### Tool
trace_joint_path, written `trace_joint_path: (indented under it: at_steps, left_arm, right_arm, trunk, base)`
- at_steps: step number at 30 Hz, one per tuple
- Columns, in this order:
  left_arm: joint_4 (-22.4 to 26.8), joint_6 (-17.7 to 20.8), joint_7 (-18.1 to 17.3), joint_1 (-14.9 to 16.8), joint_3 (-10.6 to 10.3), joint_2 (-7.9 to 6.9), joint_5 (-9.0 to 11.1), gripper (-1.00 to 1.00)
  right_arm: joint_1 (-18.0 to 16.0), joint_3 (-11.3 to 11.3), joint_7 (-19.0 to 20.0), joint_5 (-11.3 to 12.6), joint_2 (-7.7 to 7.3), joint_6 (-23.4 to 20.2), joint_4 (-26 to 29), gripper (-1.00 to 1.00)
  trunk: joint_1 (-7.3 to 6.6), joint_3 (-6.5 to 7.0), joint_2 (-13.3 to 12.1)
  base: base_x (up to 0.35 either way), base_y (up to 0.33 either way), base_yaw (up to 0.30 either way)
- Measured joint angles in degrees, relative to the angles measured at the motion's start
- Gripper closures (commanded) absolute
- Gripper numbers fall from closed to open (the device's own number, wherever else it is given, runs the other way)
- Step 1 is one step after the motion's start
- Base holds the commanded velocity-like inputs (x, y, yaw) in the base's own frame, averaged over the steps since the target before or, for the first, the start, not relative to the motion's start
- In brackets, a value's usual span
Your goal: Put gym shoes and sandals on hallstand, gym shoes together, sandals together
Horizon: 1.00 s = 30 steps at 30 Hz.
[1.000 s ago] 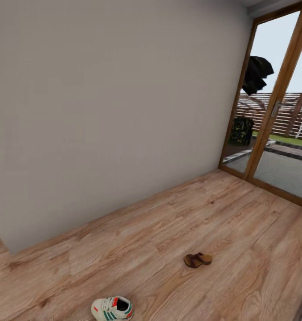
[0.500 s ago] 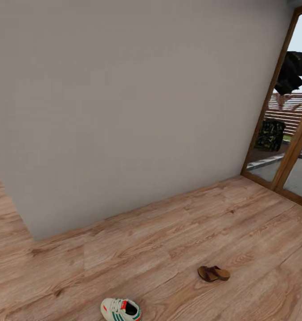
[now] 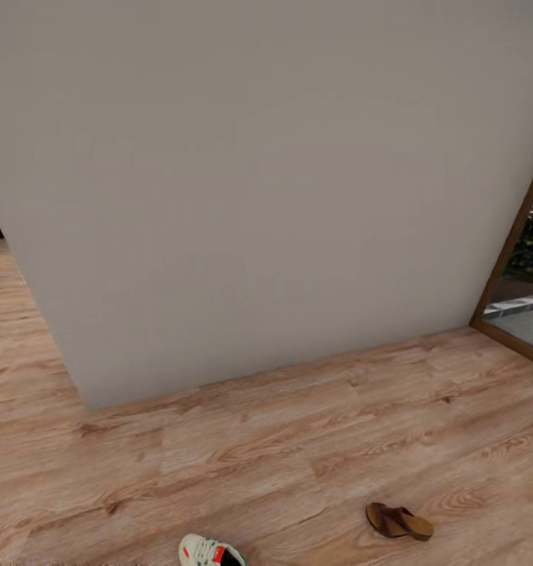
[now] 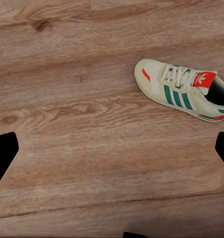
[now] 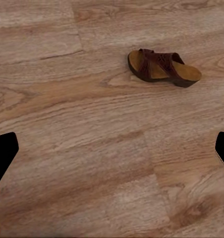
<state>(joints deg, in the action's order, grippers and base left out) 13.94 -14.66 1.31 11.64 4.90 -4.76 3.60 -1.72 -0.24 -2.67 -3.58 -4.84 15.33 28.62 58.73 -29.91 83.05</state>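
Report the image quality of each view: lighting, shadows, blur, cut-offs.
Head view: flat even light, plain wall, sneaker cut by the bottom edge, sandal small. Left wrist view: sneaker sharp, almost no shadow on the floor. Right wrist view: sandal sharp, thin shadow beneath; black fingertips at both edges.

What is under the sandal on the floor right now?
The sandal lies flat on the wood-plank corridor floor, sole down, with nothing else beneath or touching it. The patch of floor directly under its sole is covered. Its footbed is empty.
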Motion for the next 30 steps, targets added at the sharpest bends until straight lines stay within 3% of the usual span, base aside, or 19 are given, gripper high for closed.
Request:
trace_joint_path:
  at_steps: [19,30]
  left_arm:
    - [0.01,0.0,0.01,0.0,0.0,0.0,0.01,-1.0]
    - [0.01,0.0,0.03,0.0,0.01,0.0,0.02,-1.0]
  right_arm:
    - [-0.02,0.04,0.0,0.0,0.01,0.0,0.03,-1.0]
    - [-0.03,0.07,0.02,0.0,0.02,0.01,0.0,-1.0]
  trunk:
    - [0.0,0.0,0.0]
    - [0.0,0.0,0.0]
  base:
    - [0.008,-0.273,0.278]
    - [0.0,-0.055,0.278]
